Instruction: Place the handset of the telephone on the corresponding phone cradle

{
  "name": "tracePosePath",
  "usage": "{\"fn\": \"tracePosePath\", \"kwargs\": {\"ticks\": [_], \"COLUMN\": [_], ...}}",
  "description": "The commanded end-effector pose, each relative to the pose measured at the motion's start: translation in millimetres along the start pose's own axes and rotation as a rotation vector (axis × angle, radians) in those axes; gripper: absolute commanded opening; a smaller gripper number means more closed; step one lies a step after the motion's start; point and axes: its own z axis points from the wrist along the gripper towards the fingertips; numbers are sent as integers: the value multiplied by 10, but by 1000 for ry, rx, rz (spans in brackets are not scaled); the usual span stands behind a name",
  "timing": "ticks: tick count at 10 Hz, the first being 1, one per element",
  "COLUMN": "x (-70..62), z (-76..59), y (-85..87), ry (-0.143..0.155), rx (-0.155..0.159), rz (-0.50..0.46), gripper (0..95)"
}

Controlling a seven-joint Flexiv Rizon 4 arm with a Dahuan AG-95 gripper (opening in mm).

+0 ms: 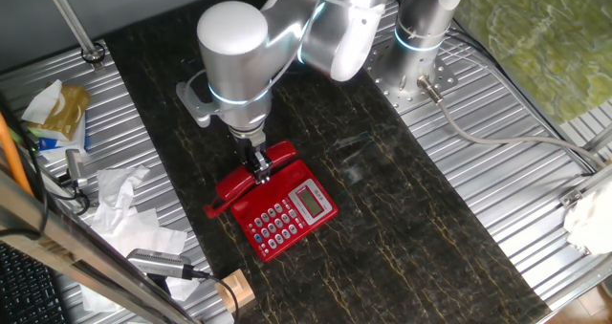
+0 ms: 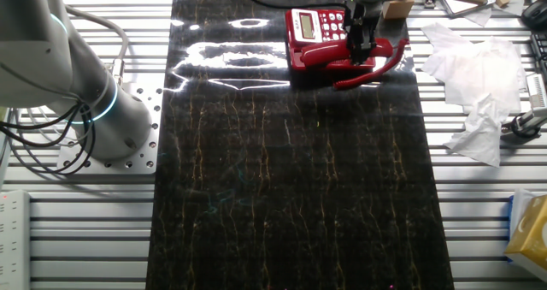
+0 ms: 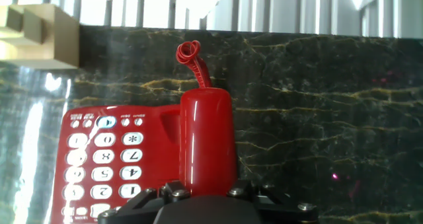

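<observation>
The gripper (image 1: 258,166) is clenched across the middle of the handset (image 1: 251,179), whose long axis runs straight ahead of it, along the cradle (image 3: 173,121) just below.

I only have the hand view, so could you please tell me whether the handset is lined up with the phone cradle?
Observer: It looks so. In one fixed view, the handset runs parallel to the long edge of the telephone, beside the keypad.
Operator: Do both of its ends show past the gripper?
Observer: Yes, one end sticks out on each side.
Operator: Is anything lying near the phone?
Observer: Crumpled white paper lies off the dark mat, apart from the phone.
</observation>
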Motion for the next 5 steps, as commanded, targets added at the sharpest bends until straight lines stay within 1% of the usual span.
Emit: {"fn": "tracePosePath", "kwargs": {"ticks": [1,5], "x": [2,2], "z": [-1,-1], "y": [4,4], "ry": [-3,-3], "rx": [-5,-6], "rz": [-9,-17], "gripper": [0,0]}}
